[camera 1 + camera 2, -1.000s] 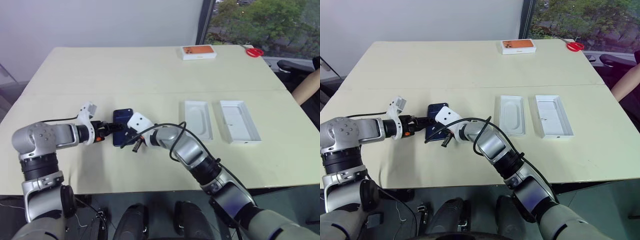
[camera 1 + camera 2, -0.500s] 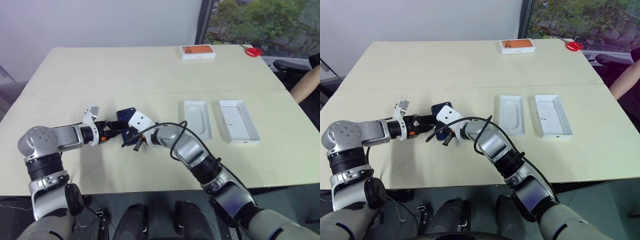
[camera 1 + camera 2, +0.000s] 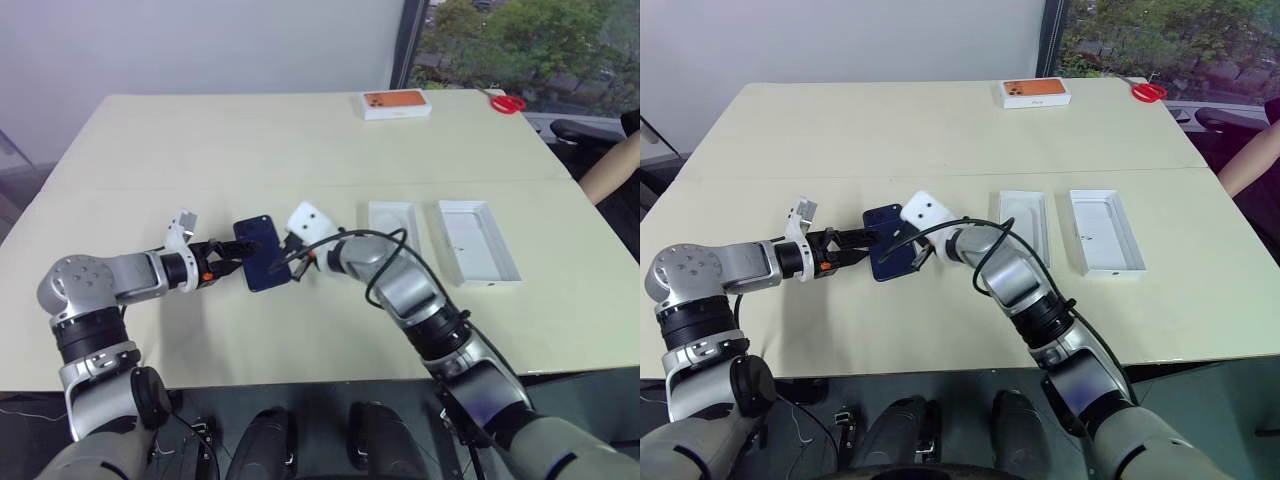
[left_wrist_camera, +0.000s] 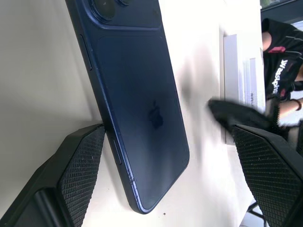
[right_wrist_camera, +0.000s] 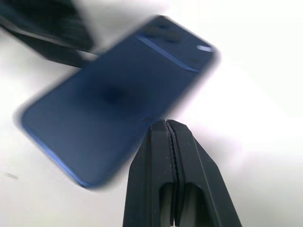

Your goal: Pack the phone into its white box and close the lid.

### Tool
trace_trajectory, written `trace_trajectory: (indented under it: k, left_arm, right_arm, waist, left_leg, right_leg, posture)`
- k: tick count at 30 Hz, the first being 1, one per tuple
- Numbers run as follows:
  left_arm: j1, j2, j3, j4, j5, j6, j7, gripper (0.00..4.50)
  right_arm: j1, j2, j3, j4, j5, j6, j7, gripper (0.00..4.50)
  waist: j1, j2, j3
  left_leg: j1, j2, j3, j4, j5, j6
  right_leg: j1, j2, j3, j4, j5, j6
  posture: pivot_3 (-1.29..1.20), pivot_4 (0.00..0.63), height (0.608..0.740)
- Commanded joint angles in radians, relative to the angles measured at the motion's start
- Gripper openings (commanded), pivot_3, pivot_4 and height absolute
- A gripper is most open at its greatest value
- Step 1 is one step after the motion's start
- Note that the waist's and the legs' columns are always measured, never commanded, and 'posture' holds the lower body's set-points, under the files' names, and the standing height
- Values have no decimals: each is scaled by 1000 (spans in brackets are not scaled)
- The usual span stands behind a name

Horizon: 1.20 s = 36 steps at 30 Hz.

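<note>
The dark blue phone (image 3: 262,252) lies back side up on the cream table (image 3: 250,150), and its edge toward my right arm looks raised. My left gripper (image 3: 235,265) is open at the phone's left long edge, one finger (image 4: 80,175) against that edge and the other wide of it. My right gripper (image 5: 166,124) is shut, with its tips at the phone's opposite edge. To the right lie a thin white piece with an oval recess (image 3: 392,215) and a walled white tray (image 3: 478,242). I cannot tell whether that tray is the white box or the lid.
An orange-topped white box (image 3: 397,103) and red scissors (image 3: 508,103) sit at the table's far edge. A person's arm (image 3: 612,172) shows at the right edge beside a dark chair (image 3: 580,130). My right arm's cable loops over the recessed piece.
My right gripper has swung right, from over the phone to its right edge. The phone has shifted slightly right and shows more of its back. My left gripper has rolled a little.
</note>
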Motion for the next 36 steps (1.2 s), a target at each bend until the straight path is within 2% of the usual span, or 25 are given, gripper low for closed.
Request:
trace_trajectory:
  k: [1, 14, 20, 28, 36]
  left_arm:
    - [14, -6, -5, -13, -9, 8, 13, 4500]
    - [11, -10, -8, -17, -22, 8, 20, 4500]
    - [9, -23, -20, -45, -72, 8, 9, 4500]
    - [8, -36, -13, -56, -120, 8, 19, 4500]
    - [-10, -6, 32, -20, -72, 8, 31, 4500]
  right_arm:
    - [-10, -11, 8, -16, -20, -18, 2, 24]
    - [-1, 89, 74, 101, -32, -90, 22, 24]
    - [-10, 127, 80, 131, -40, -110, 29, 24]
    - [3, 130, 72, 139, -57, -115, 36, 24]
    - [18, 115, 66, 120, -63, -105, 43, 24]
  waist:
    - [-1, 0, 0]
    - [-2, 0, 0]
    - [-5, 0, 0]
    - [-7, 0, 0]
    - [-8, 0, 0]
  left_leg:
    - [0, 0, 0, 0, 0, 0]
    - [0, 0, 0, 0, 0, 0]
    - [0, 0, 0, -1, 0, -1]
    - [0, 0, 0, -1, 0, -1]
    - [-1, 0, 0, -2, 1, -2]
  right_leg:
    - [0, 0, 0, 0, 0, 0]
    - [0, 0, 0, 0, 0, 0]
    - [0, 0, 0, 0, 0, 0]
    - [-1, 0, 1, 0, 0, 0]
    - [-2, 0, 1, 0, 0, 0]
  posture:
    - [0, 150, 740]
    - [0, 150, 740]
    - [0, 150, 740]
    - [0, 150, 740]
    - [0, 150, 740]
